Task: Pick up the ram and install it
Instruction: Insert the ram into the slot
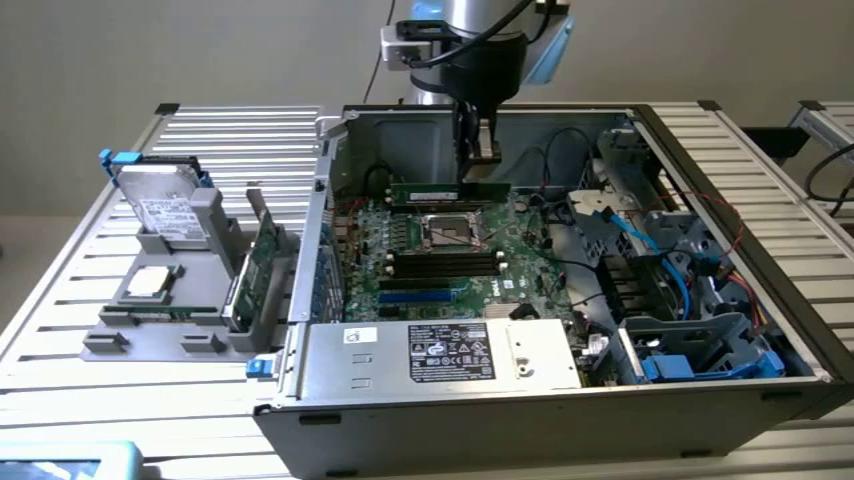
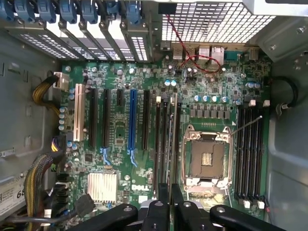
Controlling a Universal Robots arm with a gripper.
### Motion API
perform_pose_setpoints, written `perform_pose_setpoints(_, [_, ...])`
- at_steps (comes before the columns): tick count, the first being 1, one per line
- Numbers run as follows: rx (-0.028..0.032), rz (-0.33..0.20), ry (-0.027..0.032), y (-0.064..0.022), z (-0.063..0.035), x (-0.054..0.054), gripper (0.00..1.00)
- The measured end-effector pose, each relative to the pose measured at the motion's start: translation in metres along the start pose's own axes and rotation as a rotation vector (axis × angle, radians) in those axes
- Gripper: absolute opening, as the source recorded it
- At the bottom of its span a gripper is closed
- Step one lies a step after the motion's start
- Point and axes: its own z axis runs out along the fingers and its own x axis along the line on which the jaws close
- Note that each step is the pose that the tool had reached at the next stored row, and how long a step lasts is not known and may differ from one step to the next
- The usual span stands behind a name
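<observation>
My gripper [image 1: 477, 165] reaches down into the open computer case and is shut on the ram [image 1: 451, 190], a thin green stick that hangs level above the far part of the motherboard [image 1: 427, 275]. In the wrist view the ram [image 2: 169, 139] appears edge-on, running out from between my gripper [image 2: 169, 204]. There it lies over the long black slots [image 2: 161, 144] beside the CPU socket [image 2: 206, 159]. I cannot tell whether the stick touches a slot.
The case walls [image 1: 320, 200] surround the board. A power supply [image 1: 441, 355] sits at the near side, and drive cages with blue cables [image 1: 667, 260] at the exterior view's right. A grey holder [image 1: 174, 290] at the exterior view's left carries a hard drive [image 1: 167, 205] and an upright green card [image 1: 260, 265].
</observation>
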Motion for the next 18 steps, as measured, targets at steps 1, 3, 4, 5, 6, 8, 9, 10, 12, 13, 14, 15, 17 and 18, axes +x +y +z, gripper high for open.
perform_pose_setpoints(1, [0.0012,0.000,0.0000,0.0000,0.0015,0.000,0.14])
perform_pose_setpoints(3, [0.0045,0.000,0.0001,0.0000,0.0067,0.000,0.14])
perform_pose_setpoints(4, [0.0050,0.000,0.0000,0.0000,0.0086,0.000,0.14])
perform_pose_setpoints(5, [0.0053,0.000,0.0000,0.0000,0.0103,0.000,0.14])
perform_pose_setpoints(6, [0.0056,0.000,0.0000,0.0000,0.0122,0.000,0.14])
perform_pose_setpoints(8, [0.0058,0.000,0.0001,0.0000,0.0158,0.000,0.14])
perform_pose_setpoints(9, [0.0060,0.000,0.0001,0.0000,0.0175,0.000,0.14])
perform_pose_setpoints(10, [0.0061,0.000,0.0000,0.0000,0.0194,-0.001,0.14])
perform_pose_setpoints(12, [0.0062,0.000,0.0001,0.0001,0.0230,-0.001,0.14])
perform_pose_setpoints(13, [0.0062,0.000,0.0001,0.0000,0.0249,-0.001,0.14])
perform_pose_setpoints(14, [0.0062,0.000,0.0001,0.0000,0.0268,-0.001,0.14])
perform_pose_setpoints(15, [0.0063,0.000,0.0000,0.0000,0.0286,-0.001,0.14])
perform_pose_setpoints(17, [0.0062,0.000,0.0001,0.0000,0.0322,-0.001,0.14])
perform_pose_setpoints(18, [0.0061,0.000,0.0001,0.0000,0.0339,-0.001,0.14])
